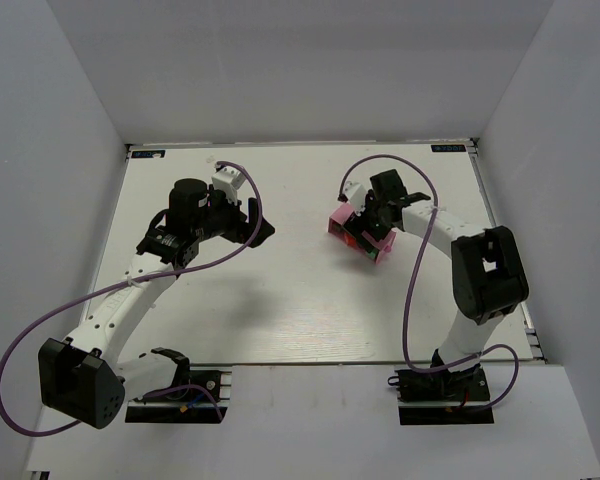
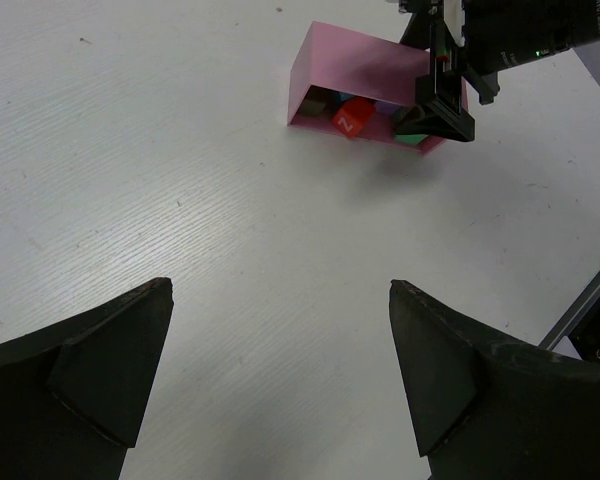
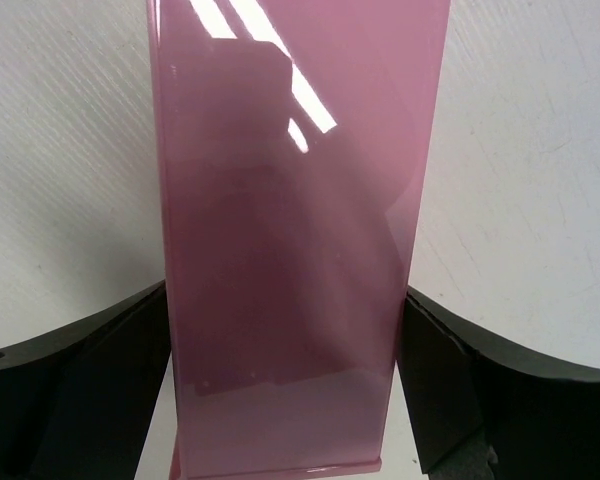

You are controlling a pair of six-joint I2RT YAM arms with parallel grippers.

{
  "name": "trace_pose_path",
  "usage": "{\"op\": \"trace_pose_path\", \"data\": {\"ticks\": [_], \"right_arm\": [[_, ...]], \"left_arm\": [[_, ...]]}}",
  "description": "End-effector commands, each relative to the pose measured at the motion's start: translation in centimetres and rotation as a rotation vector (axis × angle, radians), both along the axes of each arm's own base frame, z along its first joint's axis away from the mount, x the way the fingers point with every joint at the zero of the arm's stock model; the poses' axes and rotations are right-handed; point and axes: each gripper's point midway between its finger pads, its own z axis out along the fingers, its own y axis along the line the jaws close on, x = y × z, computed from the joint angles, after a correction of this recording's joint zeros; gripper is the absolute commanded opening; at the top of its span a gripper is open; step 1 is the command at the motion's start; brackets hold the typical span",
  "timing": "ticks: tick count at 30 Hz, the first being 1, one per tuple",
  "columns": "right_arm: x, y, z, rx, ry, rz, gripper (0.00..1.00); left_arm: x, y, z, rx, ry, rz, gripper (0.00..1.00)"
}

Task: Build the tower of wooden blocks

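Note:
The wood blocks (image 2: 352,120) lie as a loose cluster inside a pink tray (image 2: 355,65) tipped on its side, its opening facing the left wrist view. A red block, a green one (image 2: 412,138) and a brown one show, with bits of blue and purple ones. My right gripper (image 1: 365,228) stands over the tray (image 1: 342,222), and in its own view the jaws (image 3: 285,290) are spread wide with a finger close against each long side of the glossy pink wall (image 3: 290,200). My left gripper (image 1: 263,230) hangs open over bare table, well left of the tray, nothing between its fingers (image 2: 130,350).
White walls close the white table (image 1: 280,300) in at the back and on both sides. The right arm's body (image 2: 520,40) looms over the tray's far side. A purple cable (image 1: 415,270) loops beside each arm.

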Motion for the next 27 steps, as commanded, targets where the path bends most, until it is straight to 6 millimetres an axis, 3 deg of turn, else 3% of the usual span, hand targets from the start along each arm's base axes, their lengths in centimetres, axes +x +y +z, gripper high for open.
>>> {"op": "trace_pose_path", "data": {"ticks": [1, 13, 26, 27], "right_arm": [[0.7, 0.9, 0.9, 0.034, 0.008, 0.015, 0.88], [1.1, 1.2, 1.6, 0.067, 0.025, 0.036, 0.86], [0.8, 0.9, 0.5, 0.073, 0.084, 0.038, 0.48], [0.7, 1.0, 0.5, 0.073, 0.086, 0.04, 0.4]], "left_arm": [[-0.2, 0.0, 0.8, -0.012, -0.031, -0.012, 1.0], [-0.1, 0.1, 0.7, -0.006, -0.037, -0.016, 1.0], [-0.1, 0.1, 0.7, -0.006, -0.037, -0.016, 1.0], [-0.1, 0.1, 0.7, -0.006, -0.037, -0.016, 1.0]]}}
